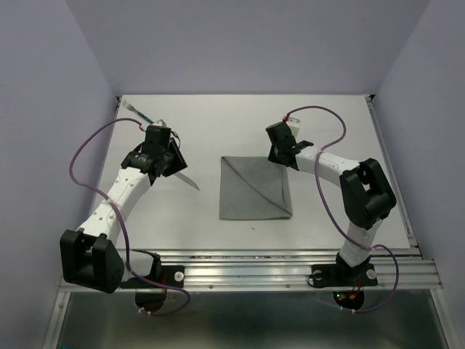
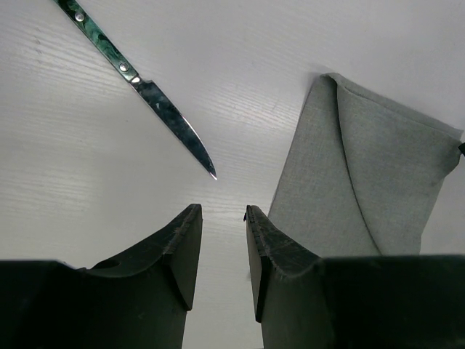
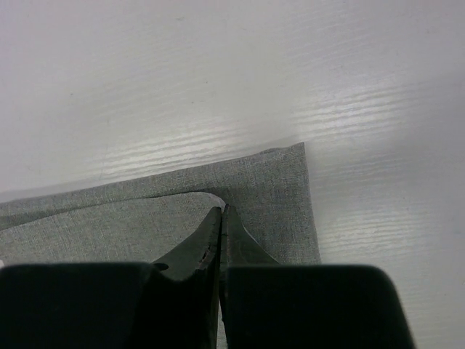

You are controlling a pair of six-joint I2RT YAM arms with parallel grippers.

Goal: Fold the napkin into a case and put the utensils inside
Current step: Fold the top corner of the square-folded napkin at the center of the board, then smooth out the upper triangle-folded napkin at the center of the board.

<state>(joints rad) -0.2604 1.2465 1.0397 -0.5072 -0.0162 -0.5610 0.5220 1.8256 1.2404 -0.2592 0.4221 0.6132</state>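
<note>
Folding looks only part done: the napkin [image 1: 254,190] lies mid-table [image 1: 327,218] as a broad square with one diagonal flap, not yet a narrow case. The right gripper [image 3: 221,212] is clamped shut at its far right corner; whether cloth is pinched I cannot tell. The left gripper [image 2: 223,212] hangs half open and empty, near the knife [image 2: 145,91] on the left. The other utensil [image 1: 138,112] sits at the far left corner, so both lie outside the cloth

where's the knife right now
In the top view the knife lies on the left half of the table, just by the left gripper, left of the napkin and not touching it.
</note>
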